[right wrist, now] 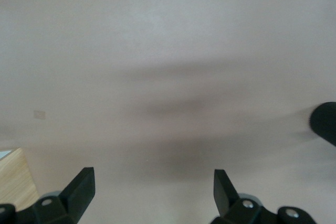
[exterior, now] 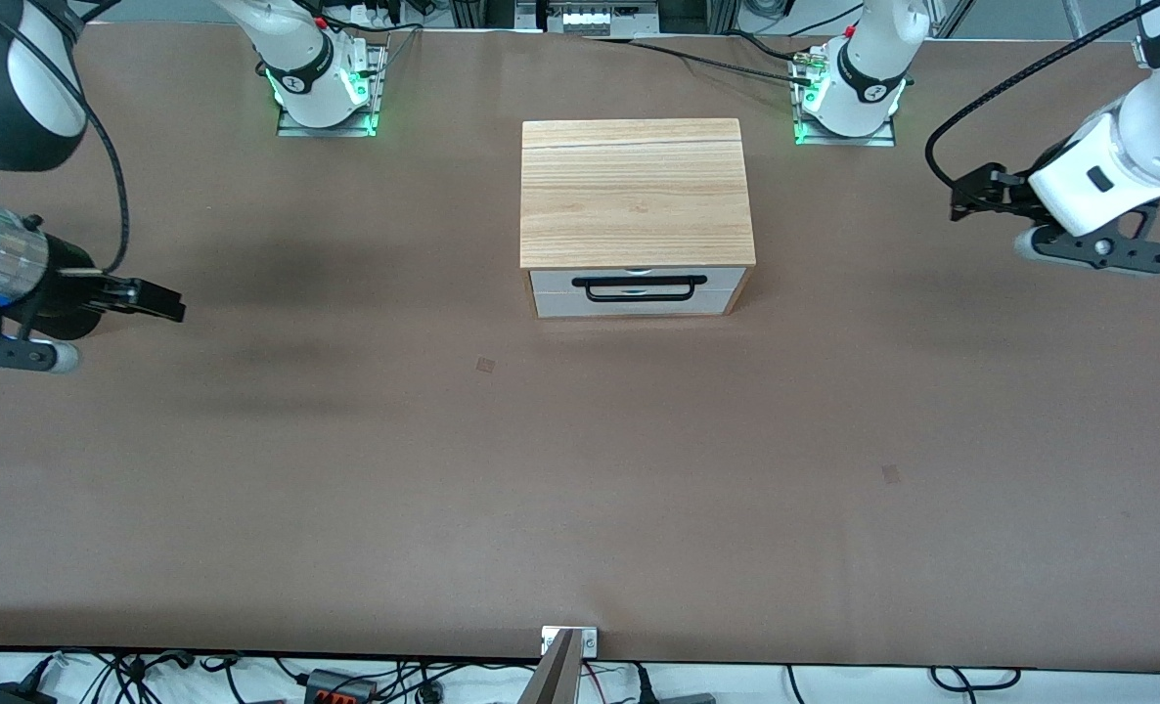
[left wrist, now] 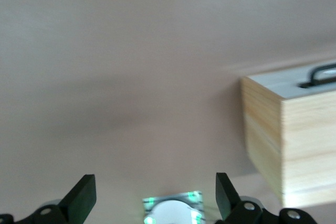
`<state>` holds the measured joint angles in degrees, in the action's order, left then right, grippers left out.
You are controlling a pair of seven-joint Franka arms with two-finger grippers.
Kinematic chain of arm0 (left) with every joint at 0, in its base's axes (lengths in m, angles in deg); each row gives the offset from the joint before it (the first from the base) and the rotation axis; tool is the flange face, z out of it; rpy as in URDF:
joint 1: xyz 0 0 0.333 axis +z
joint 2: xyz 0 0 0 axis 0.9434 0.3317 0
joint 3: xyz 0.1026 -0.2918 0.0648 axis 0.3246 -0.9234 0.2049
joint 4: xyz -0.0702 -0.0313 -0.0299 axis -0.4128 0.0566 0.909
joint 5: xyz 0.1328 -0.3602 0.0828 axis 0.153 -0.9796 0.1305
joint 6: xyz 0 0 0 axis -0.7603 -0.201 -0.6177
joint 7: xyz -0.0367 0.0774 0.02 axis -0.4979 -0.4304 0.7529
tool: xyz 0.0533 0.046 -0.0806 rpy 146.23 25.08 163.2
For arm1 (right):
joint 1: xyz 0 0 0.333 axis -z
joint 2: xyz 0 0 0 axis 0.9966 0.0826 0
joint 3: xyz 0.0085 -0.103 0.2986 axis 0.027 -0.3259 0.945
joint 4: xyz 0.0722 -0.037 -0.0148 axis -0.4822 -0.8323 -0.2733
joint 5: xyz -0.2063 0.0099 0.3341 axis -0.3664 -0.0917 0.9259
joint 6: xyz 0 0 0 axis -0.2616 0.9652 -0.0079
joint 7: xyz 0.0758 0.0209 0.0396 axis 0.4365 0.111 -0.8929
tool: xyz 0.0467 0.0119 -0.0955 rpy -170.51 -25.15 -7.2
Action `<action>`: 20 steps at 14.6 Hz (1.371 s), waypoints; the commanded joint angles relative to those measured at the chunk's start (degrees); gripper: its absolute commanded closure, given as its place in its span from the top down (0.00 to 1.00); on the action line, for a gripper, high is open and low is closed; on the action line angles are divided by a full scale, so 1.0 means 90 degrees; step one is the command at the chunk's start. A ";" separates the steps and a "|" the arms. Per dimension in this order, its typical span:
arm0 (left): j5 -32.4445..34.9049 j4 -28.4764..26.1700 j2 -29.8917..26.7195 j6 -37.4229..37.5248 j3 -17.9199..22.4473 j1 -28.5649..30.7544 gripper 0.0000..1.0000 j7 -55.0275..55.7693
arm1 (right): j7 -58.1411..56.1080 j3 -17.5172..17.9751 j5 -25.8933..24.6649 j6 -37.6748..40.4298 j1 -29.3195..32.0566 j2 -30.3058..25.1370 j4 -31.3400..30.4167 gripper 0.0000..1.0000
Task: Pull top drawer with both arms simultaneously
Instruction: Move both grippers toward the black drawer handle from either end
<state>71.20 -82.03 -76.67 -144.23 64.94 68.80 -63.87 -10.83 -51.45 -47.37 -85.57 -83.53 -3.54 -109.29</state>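
The light-wood cabinet (exterior: 636,191) stands mid-table with its white front toward the front camera. The top drawer (exterior: 558,281) is closed, and its black bar handle (exterior: 639,287) is free. My left gripper (exterior: 961,196) hangs open and empty over bare table toward the left arm's end, well apart from the cabinet. Its wrist view shows the open gripper (left wrist: 154,190), the cabinet's side (left wrist: 283,140) and one end of the handle (left wrist: 320,74). My right gripper (exterior: 169,301) hangs open and empty over bare table toward the right arm's end. Its wrist view shows the open gripper (right wrist: 152,184) and a cabinet corner (right wrist: 13,182).
The brown table (exterior: 580,469) carries the cabinet and, toward the right arm's end, a black vase with a green leaf. The arm bases with green lights stand along the robots' edge: the right arm's base (exterior: 321,88) and the left arm's base (exterior: 849,93). The left arm's base also shows in the left wrist view (left wrist: 173,211). Cables lie past the table's near edge.
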 commanded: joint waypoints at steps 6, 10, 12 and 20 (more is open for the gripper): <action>-0.3439 -0.0282 0.1344 0.0348 -0.0014 0.0973 1.00 -0.1299 | 0.0271 -0.0014 0.1918 -0.0615 -0.0183 0.0839 -0.0018 1.00; -0.5454 -0.1404 0.1814 -0.0362 -0.0014 0.1190 1.00 -0.2428 | 0.0135 -0.0005 0.3734 -0.2012 -0.0436 0.1542 -0.0028 1.00; -0.6517 -0.1913 0.2077 -0.0599 -0.0024 0.1132 1.00 -0.3336 | -0.0234 0.0034 0.5179 -0.2394 -0.0631 0.1865 -0.0018 1.00; -0.9186 -0.2745 0.3133 -0.0882 -0.0043 0.0293 1.00 -0.5645 | -0.3056 0.0035 0.8738 -0.3303 -0.1822 0.2686 -0.0116 1.00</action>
<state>-7.41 -105.13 -48.72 -151.54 64.54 73.11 -111.86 -33.57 -51.00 26.77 -113.31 -97.45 19.80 -110.21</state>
